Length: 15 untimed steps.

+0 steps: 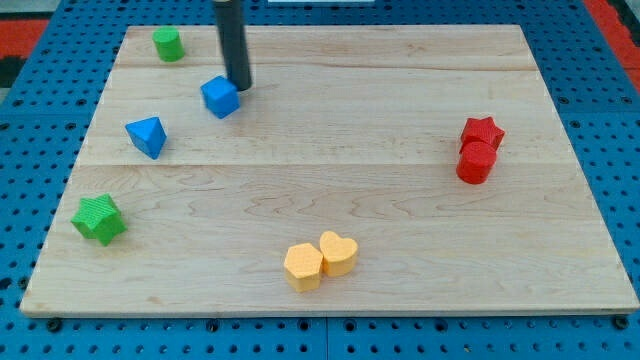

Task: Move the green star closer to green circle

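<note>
Risk ahead: your bare rod, holding nothing, rests its tip against the blue cube, well apart from the green star; the blue triangle could snag your route toward the green circle.

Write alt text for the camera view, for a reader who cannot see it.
My tip, the end of a dark rod, rests beside a blue cube block near the top left of a pale wooden board. The green star block sits at lower left, far from the green circle block at upper left.
</note>
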{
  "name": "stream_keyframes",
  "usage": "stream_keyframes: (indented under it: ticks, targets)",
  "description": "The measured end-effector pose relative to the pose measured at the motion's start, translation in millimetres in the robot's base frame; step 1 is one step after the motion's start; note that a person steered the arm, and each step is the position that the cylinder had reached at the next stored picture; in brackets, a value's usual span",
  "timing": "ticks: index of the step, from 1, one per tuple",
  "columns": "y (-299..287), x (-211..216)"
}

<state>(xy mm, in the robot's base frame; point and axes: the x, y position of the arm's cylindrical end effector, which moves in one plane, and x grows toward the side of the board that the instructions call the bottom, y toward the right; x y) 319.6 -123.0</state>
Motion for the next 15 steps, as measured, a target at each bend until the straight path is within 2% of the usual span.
stream_keyframes:
  ticks: [1, 2, 3, 4, 5, 6, 7, 9, 10, 13, 15]
  targets:
    - [-26.8, 24.6]
    - [-26.8, 51.7]
    - [-15.4, 54.8]
    - [14.1, 80.5]
    - [33.8, 177.0]
    - [3.5, 246.0]
    - [-47.4, 273.2]
    - [-103.6, 265.4]
    - [-97.7, 244.6]
    - [-147.0, 219.7]
    - [-80.0, 170.6]
